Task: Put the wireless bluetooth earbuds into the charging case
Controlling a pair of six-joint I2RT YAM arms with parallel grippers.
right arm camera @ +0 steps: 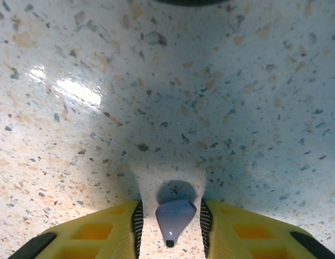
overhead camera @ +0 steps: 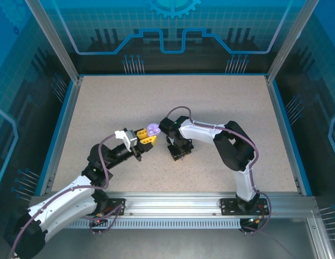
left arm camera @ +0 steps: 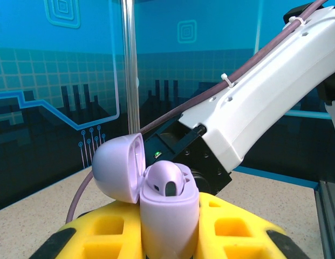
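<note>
My left gripper (overhead camera: 148, 135) is raised above the table and shut on a lavender charging case (left arm camera: 170, 216). The case stands upright between the yellow fingers (left arm camera: 232, 226), its lid (left arm camera: 118, 167) swung open to the left. One lavender earbud (left arm camera: 166, 181) sits in the case. From above, the case (overhead camera: 153, 129) is just left of the right wrist. My right gripper (overhead camera: 178, 155) points straight down at the table. A second lavender earbud (right arm camera: 175, 216) lies between its black pads (right arm camera: 137, 226) with slim gaps on both sides, stem toward the camera. The black and pale pink earbuds are out of view.
The speckled table (overhead camera: 210, 108) has a blue rim and aluminium posts at its back corners. A rail (overhead camera: 172, 202) carries both arm bases at the near edge. The right arm's white link (left arm camera: 253, 102) passes close behind the held case.
</note>
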